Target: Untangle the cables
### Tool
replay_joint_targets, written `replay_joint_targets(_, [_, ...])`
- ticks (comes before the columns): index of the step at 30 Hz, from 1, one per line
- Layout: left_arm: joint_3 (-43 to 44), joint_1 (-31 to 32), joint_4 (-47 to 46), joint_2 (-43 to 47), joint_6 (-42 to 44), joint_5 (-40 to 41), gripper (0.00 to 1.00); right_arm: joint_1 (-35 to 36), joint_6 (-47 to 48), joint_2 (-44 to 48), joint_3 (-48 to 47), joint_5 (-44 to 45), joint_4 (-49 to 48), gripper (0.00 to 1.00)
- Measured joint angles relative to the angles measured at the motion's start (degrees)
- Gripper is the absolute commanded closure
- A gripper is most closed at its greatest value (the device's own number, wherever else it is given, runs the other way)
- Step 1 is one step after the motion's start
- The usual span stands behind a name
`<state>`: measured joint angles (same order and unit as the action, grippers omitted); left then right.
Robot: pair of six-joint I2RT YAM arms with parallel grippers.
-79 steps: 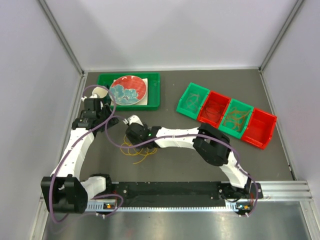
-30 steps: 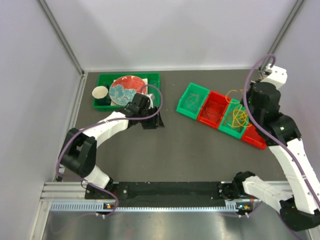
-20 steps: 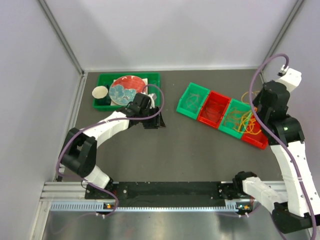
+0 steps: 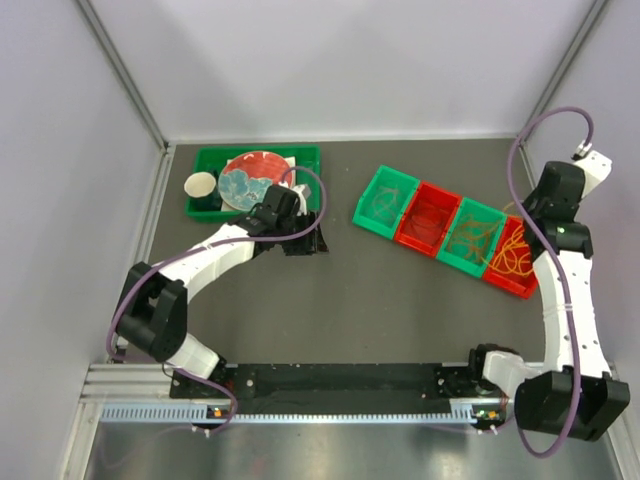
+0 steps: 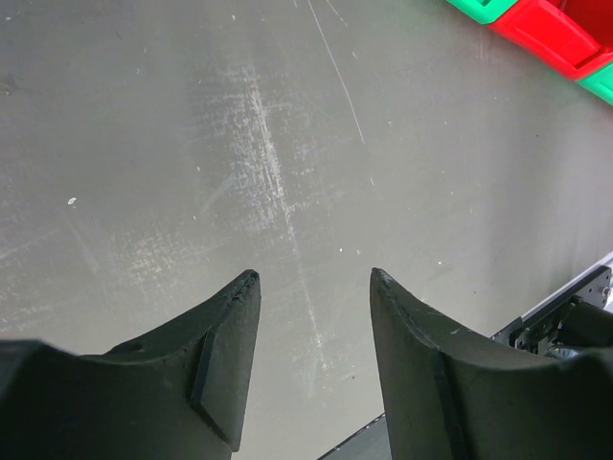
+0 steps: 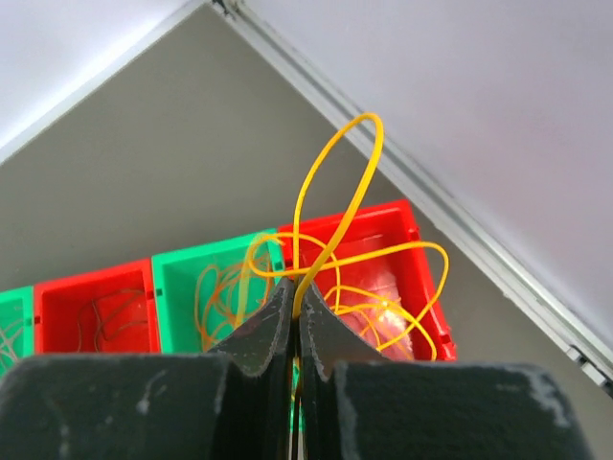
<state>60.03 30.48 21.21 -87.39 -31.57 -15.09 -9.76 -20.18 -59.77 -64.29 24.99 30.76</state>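
above the end red bin (image 6: 385, 226), right end effector (image 6: 295, 290), arm raised, pinches yellow cables (image 6: 368, 117); left end effector (image 5: 313, 278), parted and empty, hovers over worktop (image 5: 172, 144).

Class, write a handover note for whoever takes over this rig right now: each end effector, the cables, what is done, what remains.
Left end effector: open, empty, over bare grey table.
Right end effector: shut on thin yellow wire loops, held above the end red plastic bin.
Done: wire loops lie in the other three green and red bins.
Left: probably drop the yellow loops into that red bin, then check for strays.
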Motion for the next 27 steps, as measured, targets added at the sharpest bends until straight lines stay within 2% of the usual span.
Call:
replay_joint_targets(13, [0.0, 0.0, 0.3, 0.0, 0.0, 0.6, 0.46, -5.9, -3.5, -4.4, 15.7, -3.8, -8.8, 1.00])
replay_joint_targets(27, [-0.7, 0.0, 0.2, 0.0, -0.1, 0.5, 0.46, -8.2, -5.4, -16.3, 17.4, -6.8, -13.1, 1.00])
